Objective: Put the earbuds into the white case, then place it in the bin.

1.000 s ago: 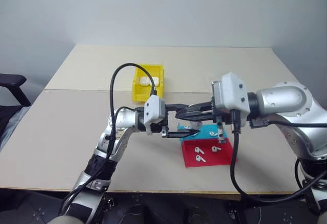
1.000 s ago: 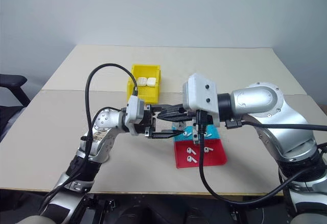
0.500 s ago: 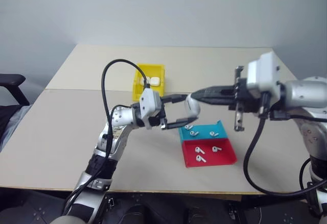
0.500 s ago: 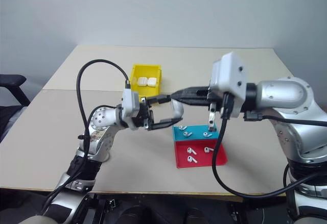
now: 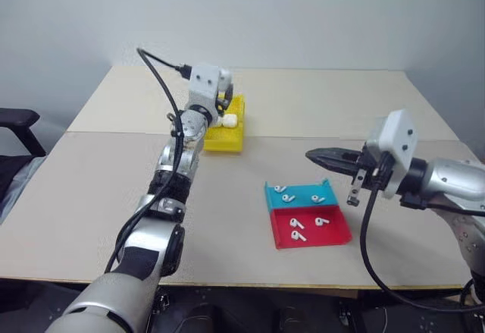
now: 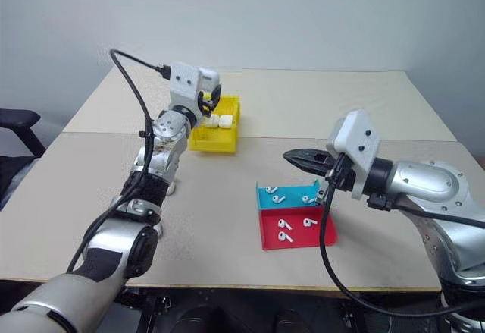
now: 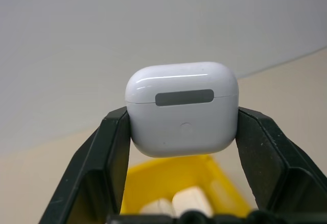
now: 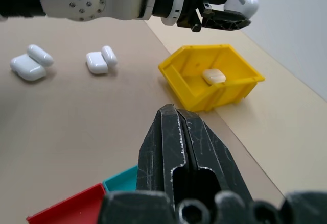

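My left gripper (image 7: 181, 132) is shut on the closed white case (image 7: 181, 109), one black finger on each side. It holds the case in the air just above the yellow bin (image 5: 224, 134) at the back left of the table. Other white cases (image 6: 218, 120) lie inside the bin. Several earbuds (image 5: 300, 196) lie in the teal-and-red tray (image 5: 333, 234) near the middle right. My right gripper (image 5: 314, 153) is shut and empty. It hovers to the right of the tray and points left across the table.
Two open white cases (image 8: 30, 63) (image 8: 100, 59) lie on the tan table (image 5: 98, 196) on the near side of the bin. A black armrest (image 5: 15, 120) shows past the table's left edge. A pale wall stands behind the table.
My left arm has swung from above the tray out to the back left, carrying the case over the yellow bin. My right gripper has drawn away to the right.
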### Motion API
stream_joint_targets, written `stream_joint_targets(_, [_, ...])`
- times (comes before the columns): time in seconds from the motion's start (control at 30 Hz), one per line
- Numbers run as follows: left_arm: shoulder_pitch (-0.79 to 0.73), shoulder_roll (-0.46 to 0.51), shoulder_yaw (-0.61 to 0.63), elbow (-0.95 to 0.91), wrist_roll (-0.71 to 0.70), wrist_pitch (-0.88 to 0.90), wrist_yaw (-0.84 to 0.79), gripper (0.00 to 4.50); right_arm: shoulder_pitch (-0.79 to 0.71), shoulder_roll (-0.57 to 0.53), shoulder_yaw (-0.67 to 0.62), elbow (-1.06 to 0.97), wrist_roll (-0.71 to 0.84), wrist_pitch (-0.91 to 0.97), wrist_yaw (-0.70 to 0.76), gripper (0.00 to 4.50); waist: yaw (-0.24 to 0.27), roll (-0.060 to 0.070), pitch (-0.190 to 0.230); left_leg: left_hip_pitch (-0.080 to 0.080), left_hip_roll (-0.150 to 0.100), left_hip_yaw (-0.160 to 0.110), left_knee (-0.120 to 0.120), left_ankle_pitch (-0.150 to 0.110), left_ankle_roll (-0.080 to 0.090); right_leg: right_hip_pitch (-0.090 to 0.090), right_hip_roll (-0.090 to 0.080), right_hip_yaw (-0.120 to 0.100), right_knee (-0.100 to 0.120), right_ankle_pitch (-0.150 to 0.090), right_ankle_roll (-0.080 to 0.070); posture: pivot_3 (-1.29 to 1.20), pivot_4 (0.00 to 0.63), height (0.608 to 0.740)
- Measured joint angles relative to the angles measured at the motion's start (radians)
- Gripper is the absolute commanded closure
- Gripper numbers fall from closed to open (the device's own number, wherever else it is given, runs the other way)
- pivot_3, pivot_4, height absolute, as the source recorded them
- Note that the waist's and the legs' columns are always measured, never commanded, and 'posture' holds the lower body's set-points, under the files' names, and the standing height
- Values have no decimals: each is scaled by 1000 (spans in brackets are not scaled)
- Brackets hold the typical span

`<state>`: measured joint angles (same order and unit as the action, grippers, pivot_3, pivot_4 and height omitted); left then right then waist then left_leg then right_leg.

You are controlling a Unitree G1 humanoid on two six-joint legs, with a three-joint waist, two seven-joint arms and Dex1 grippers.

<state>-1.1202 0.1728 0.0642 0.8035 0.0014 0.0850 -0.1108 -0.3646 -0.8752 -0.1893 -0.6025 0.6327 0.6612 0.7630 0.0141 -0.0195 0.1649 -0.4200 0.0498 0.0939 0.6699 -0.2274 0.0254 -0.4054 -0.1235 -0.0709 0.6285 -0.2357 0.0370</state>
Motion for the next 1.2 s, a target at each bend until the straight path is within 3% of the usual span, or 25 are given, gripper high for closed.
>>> stream_joint_targets(0.23, [-48,-1,-6,212,7,-31,-48,1707,10,4,-67,3,58,32,-43,4477,0,0,0,-2,0,1,0,0,0,0,0,-1,-1,0,0,0,150,740])
stream_joint_targets(0.4, [-56,-10,-24,305,24,-52,-85,102,10,-2,-58,4,51,37,-47,4500,-1,0,0,-1,0,1,0,0,0,-1,0,-1,-1,0,0,0,150,740])
stream_joint_targets(0.63, [-50,-12,-16,290,20,-122,-106,18,25,-18,-37,7,17,39,-43,4500,-2,0,0,-2,0,1,0,0,0,-1,0,-1,-1,0,0,0,150,740])
stream_joint_targets(0.73, [-16,-1,28,149,-82,-119,-254,18,37,-38,-34,25,-7,33,-27,4500,-2,0,0,-2,0,1,0,0,-1,-1,0,0,-1,0,0,0,150,740])
stream_joint_targets(0.83, [94,58,31,-118,-174,-50,-427,18,90,-90,-36,46,-46,3,20,4500,-9,0,0,-1,0,1,0,4,-7,-1,0,1,0,0,0,0,150,740])
stream_joint_targets(0.97, [319,203,-5,-504,-264,95,-630,18,196,-168,-75,105,-113,-73,118,4500,-13,0,0,0,0,2,0,5,-8,-1,0,2,0,0,0,0,150,740])
stream_joint_targets(1.1, [573,410,-16,-849,-365,183,-836,18,334,-245,-143,184,-202,-235,269,4500,-11,1,0,3,1,2,0,3,-4,1,0,2,1,0,0,0,150,740])
stream_joint_targets(1.2, [724,529,4,-998,-438,244,-933,18,408,-265,-189,257,-248,-361,383,4500,-8,1,0,5,1,1,-1,1,-2,3,0,3,1,0,0,0,150,740])
